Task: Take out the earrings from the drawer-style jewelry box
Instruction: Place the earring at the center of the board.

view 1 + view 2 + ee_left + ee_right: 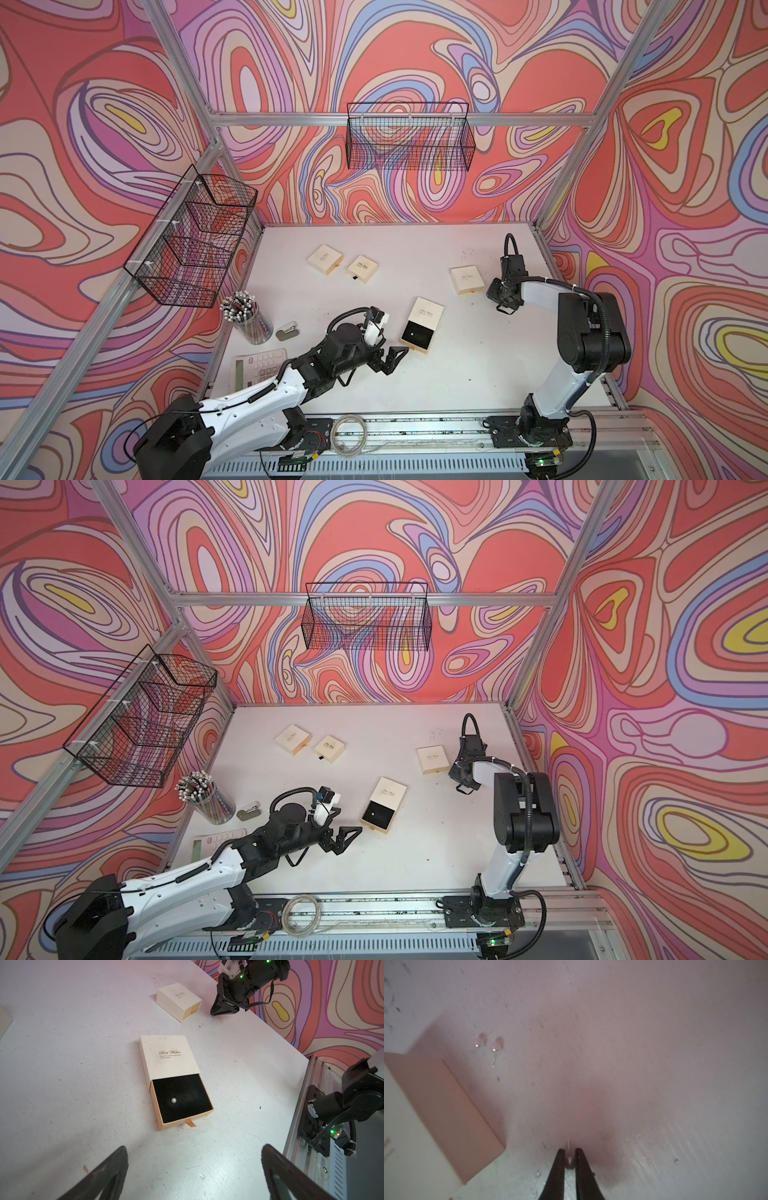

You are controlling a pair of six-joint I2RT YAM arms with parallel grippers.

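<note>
On the white table (457,374), the left gripper (193,1146) waits with jaws wide apart and nothing in them. The right gripper (570,1149) hangs low, jaws nearly together. The open jewelry box (166,1057) lies just ahead of the left gripper, so the left arm (266,399) is nearer. Its long side points straight away from that gripper, drawer (170,1124) end first. One earring (173,1100) sits on the drawer's black pad (187,1088), in line with the gap between the left jaws. A tiny stud (569,1160) shows between the right jaws; I cannot tell if they pinch it. Two more studs (494,1049) lie close by.
</note>
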